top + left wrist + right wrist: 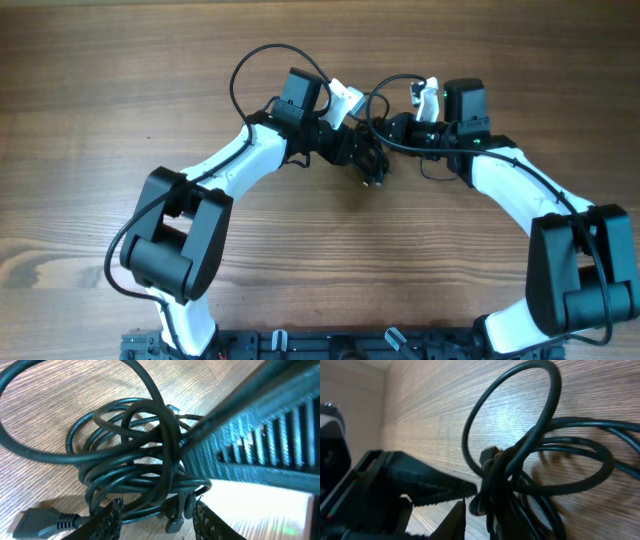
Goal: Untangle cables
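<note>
The cables hang as one tight black bundle above the wooden table, right between the two wrists. The left gripper stands partly open, with its fingers either side of the bundle's lower strands and a small plug end. The right gripper has its jaws drawn almost together against the knot's edge – whether a strand is actually pinched there, I cannot tell. To my eye the step is getting a clean hold on one strand each, not a fistful. The left should close on a single outer coil, and the right should take the tall free loop that rises clear of the tangle. Then both can draw apart slowly and level, watching that the flat connector does not snag in the coils. Room looks generous – bare wood lies out to either side and toward the far side. The tight spot is the middle, where the grippers nearly meet, and the near side, where the arms' own bases stand.
</note>
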`<control>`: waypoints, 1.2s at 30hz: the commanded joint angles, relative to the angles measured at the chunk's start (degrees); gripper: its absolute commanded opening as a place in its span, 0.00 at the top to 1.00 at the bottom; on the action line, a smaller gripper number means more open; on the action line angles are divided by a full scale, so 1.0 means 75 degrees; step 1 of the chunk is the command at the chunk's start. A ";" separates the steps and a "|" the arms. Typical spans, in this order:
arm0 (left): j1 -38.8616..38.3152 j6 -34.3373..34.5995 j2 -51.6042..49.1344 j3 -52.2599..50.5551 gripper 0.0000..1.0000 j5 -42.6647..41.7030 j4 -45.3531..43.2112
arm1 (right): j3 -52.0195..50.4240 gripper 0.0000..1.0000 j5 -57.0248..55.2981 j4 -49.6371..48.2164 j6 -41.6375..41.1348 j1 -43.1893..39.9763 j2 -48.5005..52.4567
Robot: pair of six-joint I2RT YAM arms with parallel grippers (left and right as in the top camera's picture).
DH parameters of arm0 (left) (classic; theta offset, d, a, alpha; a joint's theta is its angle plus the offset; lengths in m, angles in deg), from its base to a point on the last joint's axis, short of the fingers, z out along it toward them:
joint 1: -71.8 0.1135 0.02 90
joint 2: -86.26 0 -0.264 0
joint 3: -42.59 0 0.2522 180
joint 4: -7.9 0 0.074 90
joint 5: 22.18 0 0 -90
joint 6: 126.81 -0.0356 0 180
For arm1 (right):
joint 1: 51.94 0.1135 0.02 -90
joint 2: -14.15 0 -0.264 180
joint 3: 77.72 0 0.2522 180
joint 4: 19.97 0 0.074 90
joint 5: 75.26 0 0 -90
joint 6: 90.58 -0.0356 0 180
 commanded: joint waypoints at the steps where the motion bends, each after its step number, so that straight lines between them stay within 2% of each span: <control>1: -0.0032 -0.0058 -0.0189 -0.0020 0.51 0.0152 -0.0204 | -0.0026 0.83 0.0350 0.0047 0.0131 0.0003 0.0125; 5: -0.0047 -0.0058 -0.0192 -0.0020 0.51 0.0172 -0.0525 | -0.0026 0.81 0.0487 0.0047 -0.0082 0.0003 0.0125; 7: -0.0044 -0.0061 -0.0192 -0.0020 0.53 0.0216 -0.0618 | -0.0026 0.77 0.0460 0.0044 -0.0125 0.0003 0.0125; 11: -0.0047 -0.0061 -0.0198 -0.0020 0.61 0.0210 -0.0664 | -0.0026 0.54 0.0201 0.0035 -0.0131 0.0003 0.0125; 13: -0.0047 -0.0061 -0.0201 -0.0020 0.63 0.0210 -0.0667 | -0.0026 0.51 0.0137 -0.0055 -0.0137 0.0003 0.0125; 29: -0.0280 -0.0064 -0.0201 -0.0020 0.58 0.0326 -0.1072 | -0.0026 0.48 0.0152 -0.0152 -0.0274 0.0003 0.0125; 32: -0.0347 -0.0061 -0.0201 -0.0020 0.60 0.0749 -0.1096 | -0.0026 0.51 0.0866 -0.0338 -0.0233 -0.0044 0.0122; 36: -0.0350 -0.0058 -0.0201 -0.0020 0.61 0.0775 -0.1090 | -0.0026 0.54 0.2308 -0.1268 -0.0458 -0.0326 0.0119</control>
